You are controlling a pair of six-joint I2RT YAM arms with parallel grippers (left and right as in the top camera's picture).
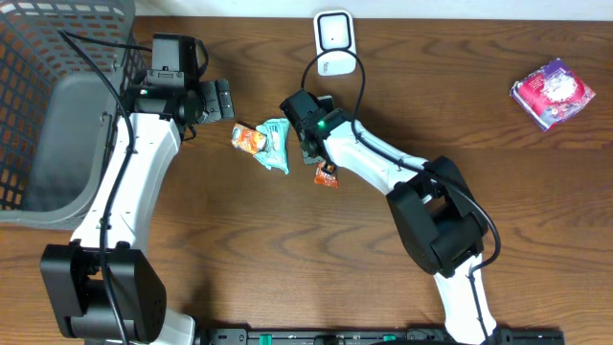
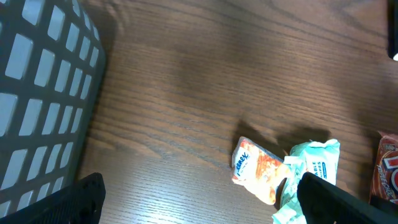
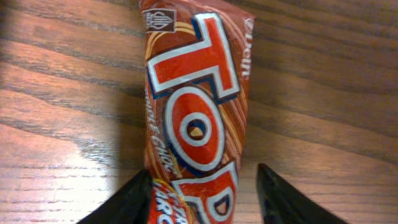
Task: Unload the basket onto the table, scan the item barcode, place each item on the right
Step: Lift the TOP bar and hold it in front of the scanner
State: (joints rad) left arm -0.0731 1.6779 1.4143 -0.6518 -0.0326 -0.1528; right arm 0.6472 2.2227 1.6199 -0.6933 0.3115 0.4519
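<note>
The item, a red and orange snack bar [image 3: 196, 118] with big "TOP" lettering, lies flat on the wooden table [image 1: 536, 211]. From above it is the small red wrapper [image 1: 326, 175] just below my right gripper [image 1: 314, 153]. My right gripper [image 3: 205, 171] straddles its near end. The left finger touches the wrapper, the right finger stands clear of it, and the jaws are open. No barcode shows on the upper face. A white scanner [image 1: 333, 43] stands at the back edge. My left gripper [image 1: 222, 99] hangs wide open and empty, left of the packets.
An orange packet [image 1: 247, 138] and a teal wipes packet [image 1: 276, 146] lie side by side left of the bar. They also show as the orange packet [image 2: 258, 165] and the wipes [image 2: 314, 162]. A grey basket [image 1: 38, 105] fills the far left. A purple pack [image 1: 553, 92] lies far right.
</note>
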